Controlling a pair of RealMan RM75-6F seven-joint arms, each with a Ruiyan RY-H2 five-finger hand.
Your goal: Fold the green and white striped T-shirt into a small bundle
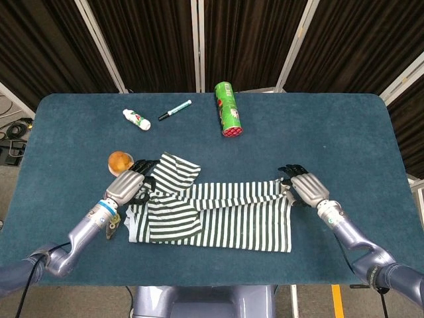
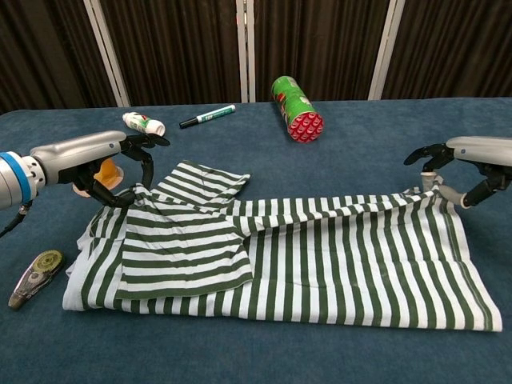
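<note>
- Two views of one table (image 1: 344,126): the striped T-shirt (image 1: 225,222) lies partly folded on the blue cloth near the front edge, its left side doubled over
- Only the chest view shows a correction tape dispenser (image 2: 36,276) lying just off the shirt's left corner; in the head view the left arm covers most of it
- Only the head view shows the orange ball (image 1: 120,161) clearly; in the chest view the left hand (image 2: 120,164) hides part of it
- Left hand sits at the shirt's upper left corner, fingers curled down onto the cloth; whether it truly grips the fabric I cannot tell
- Right hand (image 2: 464,164) holds the shirt's upper right corner, with the cloth lifted slightly between thumb and fingers
- Behind the shirt lie a green canister with a red end (image 1: 227,109), a green marker (image 1: 175,109) and a small white bottle (image 1: 136,119), all well apart from it
- Both forearms are cut off by the frame edges in the chest view
</note>
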